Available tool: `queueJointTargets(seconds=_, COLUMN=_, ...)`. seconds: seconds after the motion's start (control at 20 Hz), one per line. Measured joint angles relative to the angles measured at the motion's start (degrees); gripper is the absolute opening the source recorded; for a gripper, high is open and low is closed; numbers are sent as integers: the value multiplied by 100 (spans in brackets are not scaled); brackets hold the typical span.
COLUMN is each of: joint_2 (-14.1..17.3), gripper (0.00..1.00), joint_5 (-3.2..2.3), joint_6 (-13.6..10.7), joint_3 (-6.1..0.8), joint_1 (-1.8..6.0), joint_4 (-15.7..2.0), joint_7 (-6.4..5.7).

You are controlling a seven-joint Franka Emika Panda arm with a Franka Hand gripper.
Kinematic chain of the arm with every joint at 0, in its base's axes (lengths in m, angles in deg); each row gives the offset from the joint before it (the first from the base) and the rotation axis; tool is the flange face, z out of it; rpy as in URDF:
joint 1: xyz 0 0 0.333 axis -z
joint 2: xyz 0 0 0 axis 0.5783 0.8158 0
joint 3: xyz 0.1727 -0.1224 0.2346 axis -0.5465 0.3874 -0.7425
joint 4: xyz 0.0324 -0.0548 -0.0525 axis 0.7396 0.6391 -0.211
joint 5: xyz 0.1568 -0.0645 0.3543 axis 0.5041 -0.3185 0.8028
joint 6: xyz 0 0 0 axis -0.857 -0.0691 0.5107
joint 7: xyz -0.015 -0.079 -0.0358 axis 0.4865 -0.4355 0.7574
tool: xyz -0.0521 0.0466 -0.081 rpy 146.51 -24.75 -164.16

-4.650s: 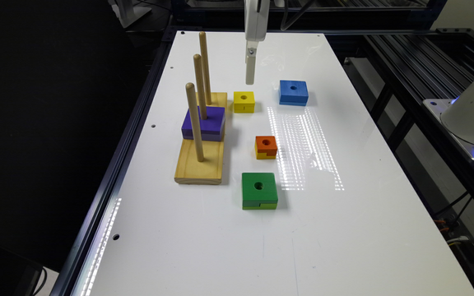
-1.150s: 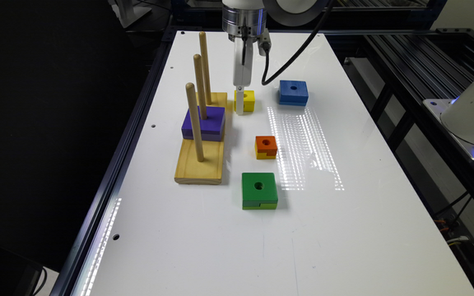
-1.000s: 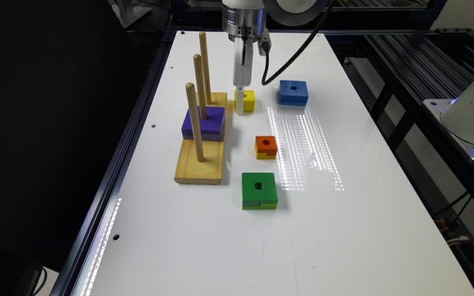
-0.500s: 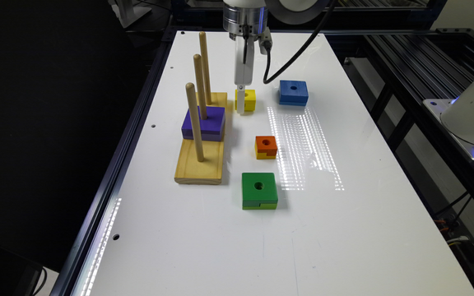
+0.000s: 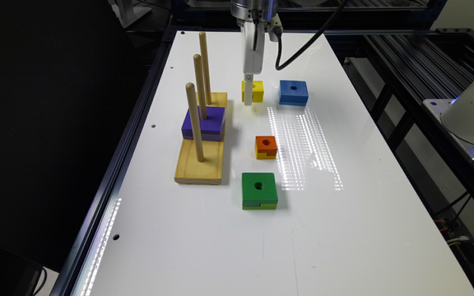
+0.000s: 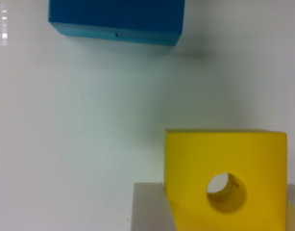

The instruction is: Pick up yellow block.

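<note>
The yellow block (image 5: 256,91) is a small all-yellow square with a round hole in its top. It is held up off the white table (image 5: 344,230) at the far end, just left of the blue block (image 5: 293,92) in the exterior view. My gripper (image 5: 248,98) hangs straight down over it, with one white finger in front of its near-left face. In the wrist view the yellow block (image 6: 226,178) sits between my two grey fingers (image 6: 149,209), which press against its opposite sides. The gripper (image 6: 216,204) is shut on the block.
A pale wooden base with three pegs (image 5: 200,156) stands on the exterior view's left and carries a purple block (image 5: 204,123). An orange-topped block (image 5: 266,146) and a green block (image 5: 259,190) lie nearer the camera. The blue block (image 6: 116,19) is close beside the yellow one.
The gripper came down from above the table to the yellow block. Over the last second it has risen with the block.
</note>
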Motion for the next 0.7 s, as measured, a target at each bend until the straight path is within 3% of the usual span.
queueJointTargets(seconds=0.25, joint_2=-434, gripper=0, joint_5=0, joint_6=-406, joint_3=-6, joint_1=1, joint_4=37, joint_7=-1)
queueJointTargets(seconds=0.55, joint_2=-505, gripper=0, joint_5=0, joint_6=-433, joint_3=-13, joint_1=1, joint_4=77, joint_7=-3)
queueJointTargets(seconds=0.7, joint_2=-713, gripper=0, joint_5=0, joint_6=-599, joint_3=-16, joint_1=1, joint_4=76, joint_7=-5)
